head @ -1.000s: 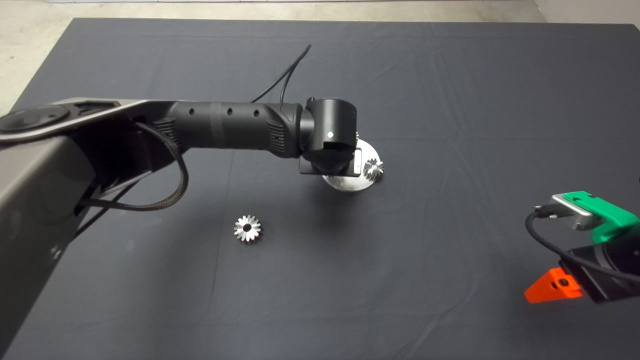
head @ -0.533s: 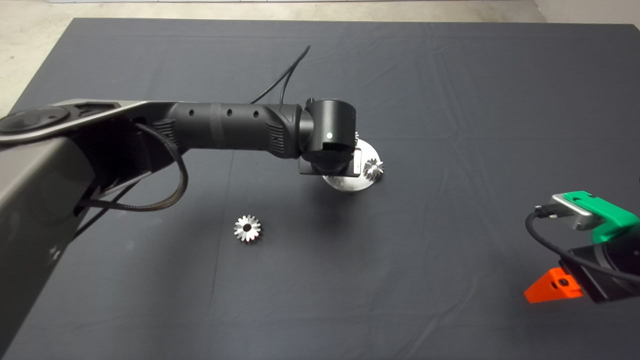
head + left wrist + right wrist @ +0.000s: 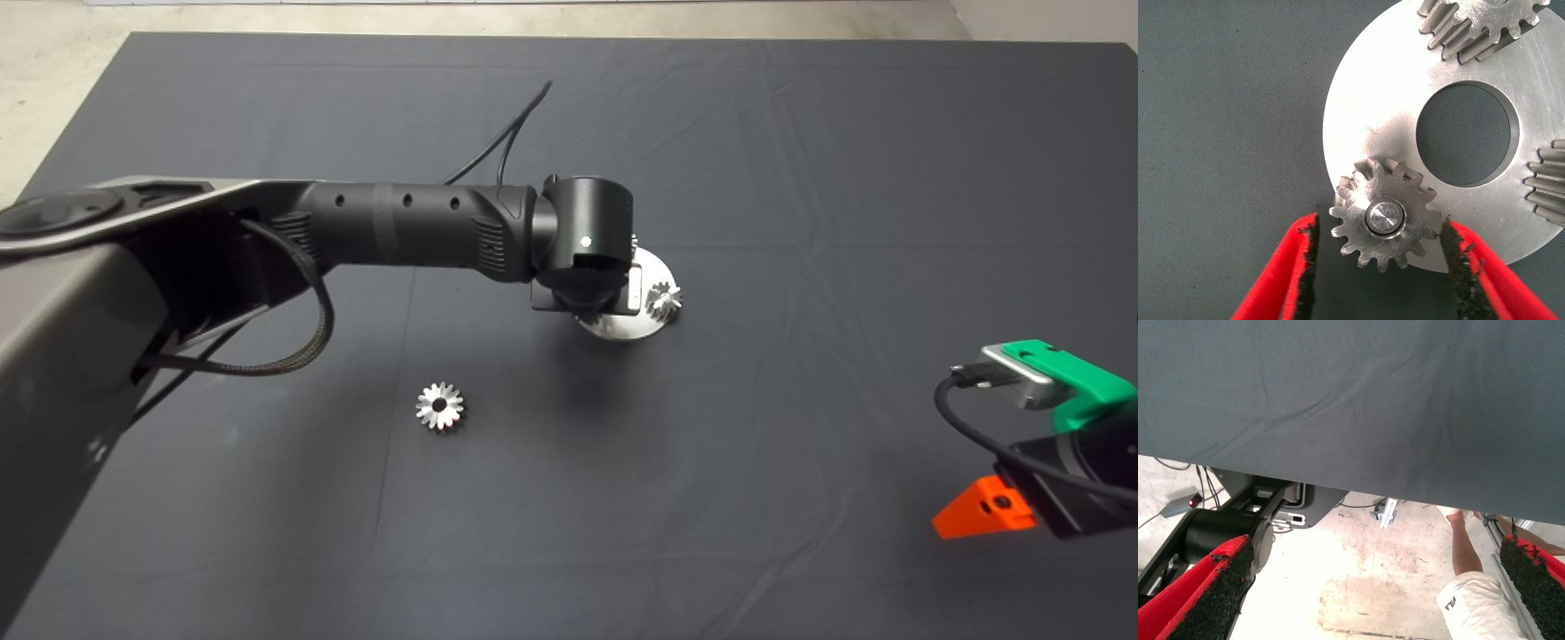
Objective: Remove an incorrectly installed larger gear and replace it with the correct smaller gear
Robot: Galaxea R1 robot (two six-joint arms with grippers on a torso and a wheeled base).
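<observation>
The larger gear (image 3: 440, 405), silver with long pointed teeth and a dark centre hole, lies loose on the mat to the lower left of the round silver plate (image 3: 622, 327). In the left wrist view the smaller gear (image 3: 1385, 220) sits on a pin at the edge of the plate (image 3: 1358, 113). My left gripper (image 3: 1379, 230) is open around this gear, one red finger on each side, neither pad touching it. In the head view my left wrist (image 3: 587, 249) covers that part of the plate. My right gripper (image 3: 987, 511) rests open at the lower right edge.
Two more small gears (image 3: 1478, 27) (image 3: 1548, 183) sit on the plate around its large round centre hole; one gear (image 3: 664, 300) shows in the head view. Black cables (image 3: 507, 133) trail behind the left arm. The right wrist view shows the floor and a person's leg (image 3: 1465, 587).
</observation>
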